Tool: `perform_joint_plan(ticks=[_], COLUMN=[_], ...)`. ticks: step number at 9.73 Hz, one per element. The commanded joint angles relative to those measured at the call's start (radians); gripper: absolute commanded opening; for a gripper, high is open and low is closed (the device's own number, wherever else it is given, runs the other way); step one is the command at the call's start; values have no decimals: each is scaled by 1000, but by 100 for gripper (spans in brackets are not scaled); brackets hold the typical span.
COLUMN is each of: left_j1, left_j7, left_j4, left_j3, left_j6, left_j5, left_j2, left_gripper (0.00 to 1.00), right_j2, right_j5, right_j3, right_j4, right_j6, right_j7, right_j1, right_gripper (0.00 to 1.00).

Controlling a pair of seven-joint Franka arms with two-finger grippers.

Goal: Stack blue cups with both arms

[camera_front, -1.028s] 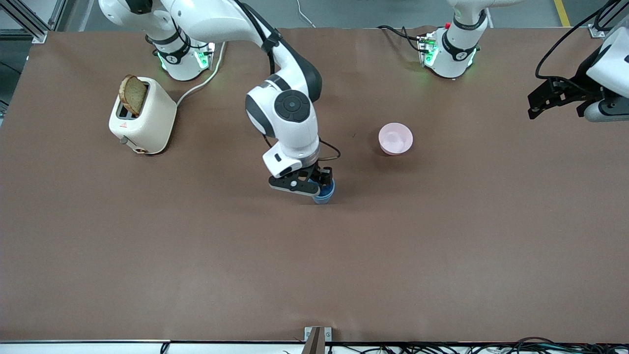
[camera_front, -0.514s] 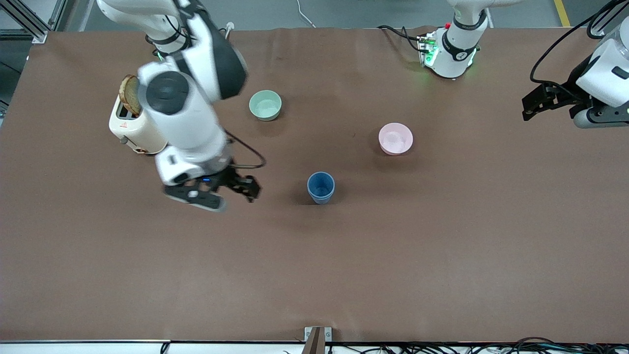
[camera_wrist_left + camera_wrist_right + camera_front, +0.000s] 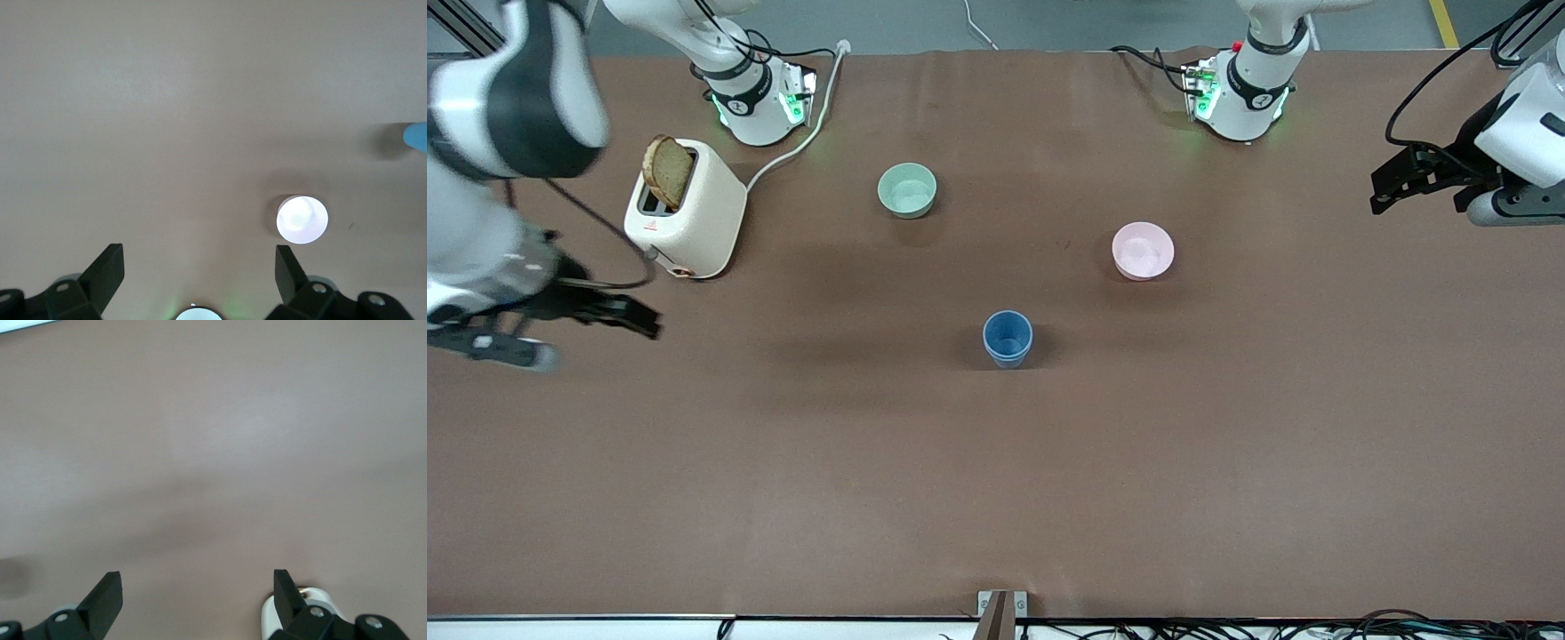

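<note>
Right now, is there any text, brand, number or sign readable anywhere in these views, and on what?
No readable text anywhere.
Toaster: a small red mark on its side, too small to read.
Blue cups, pink bowl, mint-green bowl: plain, no markings.

The right tool (image 3: 193,600) hangs with fingers (image 3: 103,603) spread wide over the bare brown table (image 3: 213,440).

The front camera looks down from high across the table (image 3: 996,489). Both wrist cameras face down at it; the left shares the pink bowl (image 3: 302,219) with the front.
</note>
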Motion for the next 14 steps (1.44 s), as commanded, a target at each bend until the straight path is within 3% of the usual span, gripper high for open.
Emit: perform_joint_plan(ticks=[1,3,5,7,8,10,14], left_j1=[6,4,4,4,6,6,6], left_j7=[21,21,24,26,26,26,26], left_j4=[-14,1,0,0,0,0,0], left_j3=[-4,-4,-5,-7,-7,-7,-7], left_j6=[6,6,3,1,1,1,1], left_j5=[24,22,21,21,19,19,21], left_j2=[2,13,13,14,14,14,14], left_gripper=[100,100,100,100,100,100,100], right_j2=[-16,-22,-22,-26,-45,-68,-131], right_j5=[0,-9,-13,-10,9,3,3], right_j3=[28,24,28,33,38,38,31], right_j4=[87,173,275,320,295,250,129], right_j6=[-103,-286,-363,-427,-444,-434,-320], right_j7=[-88,-162,-173,-24,34,-59,-127], right_j1=[-86,-113,-125,-114,-116,-108,-142], right_gripper=[100,100,100,100,100,100,100])
